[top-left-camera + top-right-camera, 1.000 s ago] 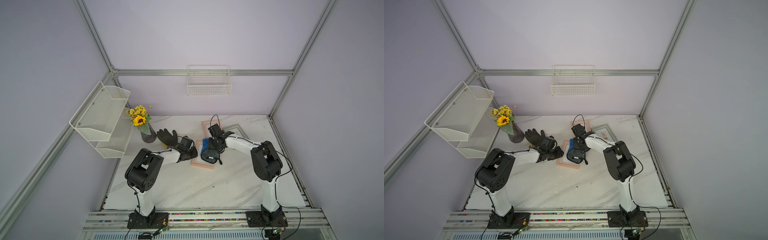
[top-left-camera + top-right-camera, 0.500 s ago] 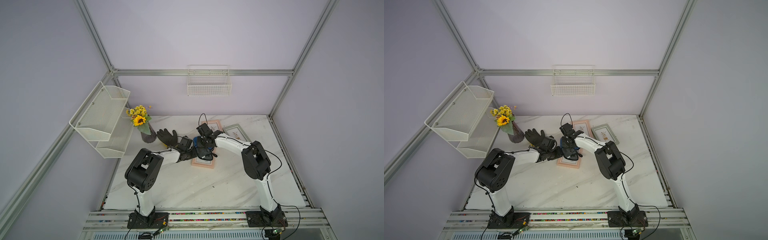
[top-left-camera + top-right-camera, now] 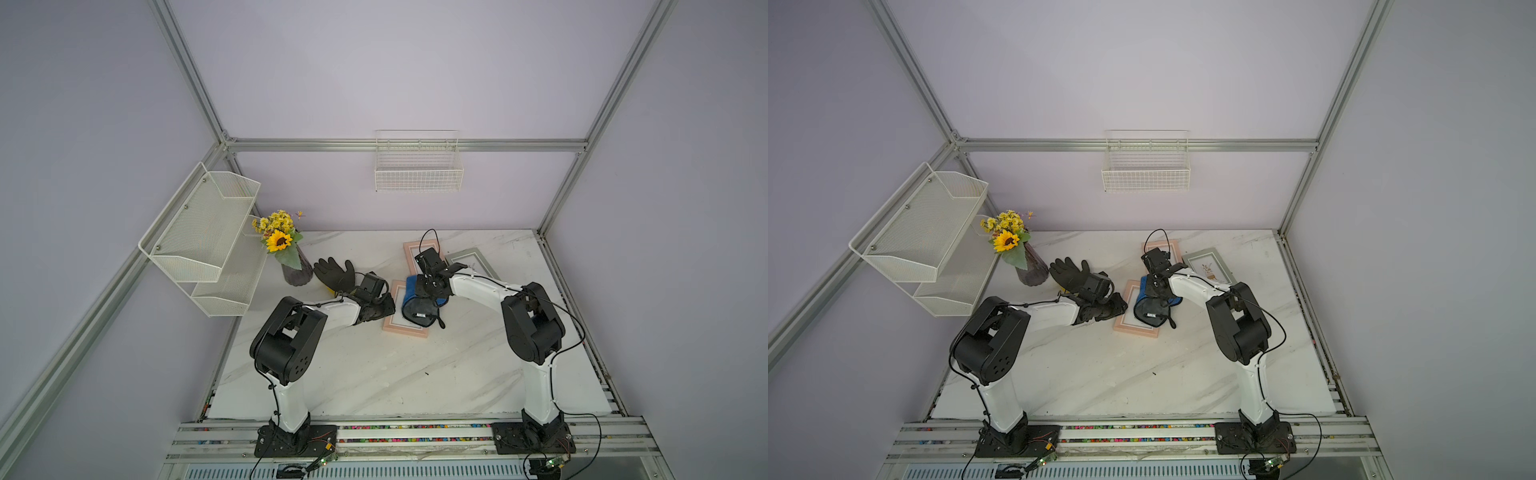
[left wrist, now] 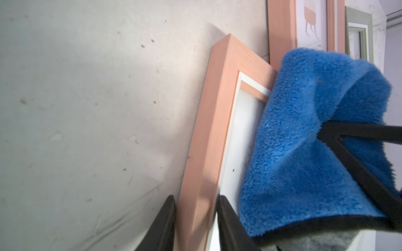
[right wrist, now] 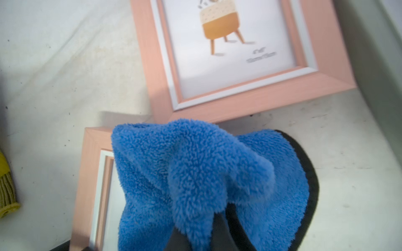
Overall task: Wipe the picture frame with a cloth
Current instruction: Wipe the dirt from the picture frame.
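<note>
Mid-desk, toward the far side: pink picture frame (image 3: 405, 329) lying flat, long axis near-to-far, slightly skewed. Left tool (image 4: 195, 200) narrowed astride the frame's left rail, one finger outside, one inside, pinning it. Right tool (image 3: 430, 289) clamped tight on the bunched cloth (image 5: 195, 173), blue pile showing at the far end, dark reverse draped over the frame's middle and right side. Cloth directly below and to the near side of the right tool, so right arm the wiping one; judged mid-wipe. Likely stroke side to side across the frame. Open desk (image 3: 374, 374) on the near side and to the right. Tight on the far side: second pink frame (image 3: 410, 255) just beside the far corner, grey-green frame (image 3: 484, 262) past it. Left side blocked by the left tool, with black glove (image 3: 334, 272) beyond.
</note>
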